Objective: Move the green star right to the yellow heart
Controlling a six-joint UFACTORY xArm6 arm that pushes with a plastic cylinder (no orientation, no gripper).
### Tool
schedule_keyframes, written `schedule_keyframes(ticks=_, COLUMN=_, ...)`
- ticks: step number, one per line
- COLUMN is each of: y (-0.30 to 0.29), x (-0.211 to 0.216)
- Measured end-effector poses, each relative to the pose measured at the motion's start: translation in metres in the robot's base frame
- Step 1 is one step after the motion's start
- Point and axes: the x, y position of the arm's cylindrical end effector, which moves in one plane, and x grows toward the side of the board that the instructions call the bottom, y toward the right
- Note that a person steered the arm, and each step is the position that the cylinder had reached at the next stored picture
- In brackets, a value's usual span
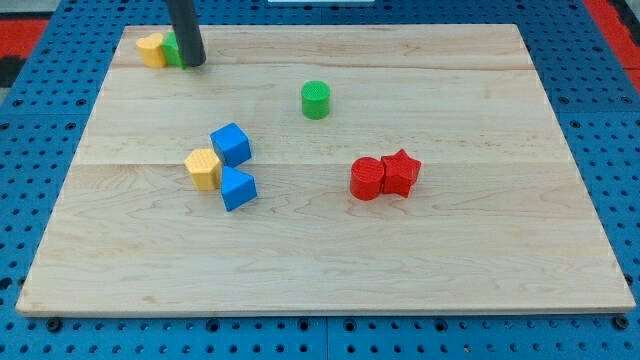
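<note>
The yellow heart (151, 49) lies at the board's top left corner. The green star (172, 50) touches its right side and is mostly hidden behind my rod. My tip (193, 63) rests on the board just right of the green star, against it or very close; I cannot tell which.
A green cylinder (315, 100) stands at upper centre. A blue cube (231, 144), a yellow hexagonal block (204, 168) and a blue wedge-like block (238, 188) cluster left of centre. A red cylinder (367, 179) and a red star (401, 172) touch right of centre. The wooden board (450, 260) sits on a blue pegboard.
</note>
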Motion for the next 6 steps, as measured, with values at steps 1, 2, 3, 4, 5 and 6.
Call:
schedule_keyframes(ticks=1, y=0.061, x=-0.026)
schedule_keyframes(ticks=2, y=0.088, x=-0.039)
schedule_keyframes(ticks=3, y=0.177, x=-0.037)
schedule_keyframes(ticks=4, y=0.231, x=-0.004)
schedule_keyframes(ticks=5, y=0.258, x=0.057)
schedule_keyframes(ticks=6, y=0.223, x=0.1)
